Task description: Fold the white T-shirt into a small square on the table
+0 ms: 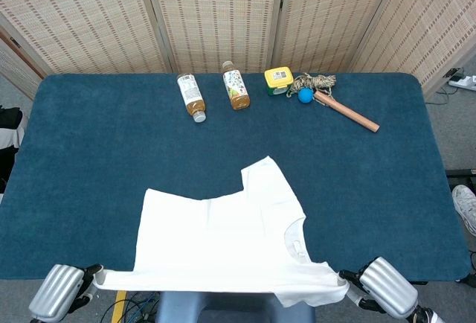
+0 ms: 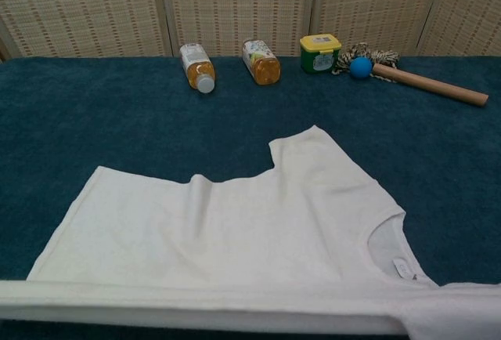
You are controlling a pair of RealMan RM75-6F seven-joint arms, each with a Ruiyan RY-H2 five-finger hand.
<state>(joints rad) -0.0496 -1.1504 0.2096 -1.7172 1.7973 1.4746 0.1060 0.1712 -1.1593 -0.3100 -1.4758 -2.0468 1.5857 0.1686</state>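
The dark blue felt-covered table carries the white cotton T-shirt at its 6 o'clock edge, with the sleeve toward 12 o'clock and the neck opening toward 3 o'clock. The near edge of the garment is stretched taut between the two hands and hangs past the table edge.

Handling estimate: the shirt is light, soft and limp. It should drape and wrinkle freely, and the felt is likely to drag on it. Hold points: the two near corners, kept under tension so the edge stays straight.

The silver-shelled left hand sits at 7 o'clock and the silver-shelled right hand at 5 o'clock, each at a shirt corner. The fingers are in view at the fabric and nearly closed; both hands are clamped on it. The chest view shows neither hand.

Along the 12 o'clock edge lie two amber drink bottles, a wooden stick with rope and blue ball, and a yellow-lidded green tub.
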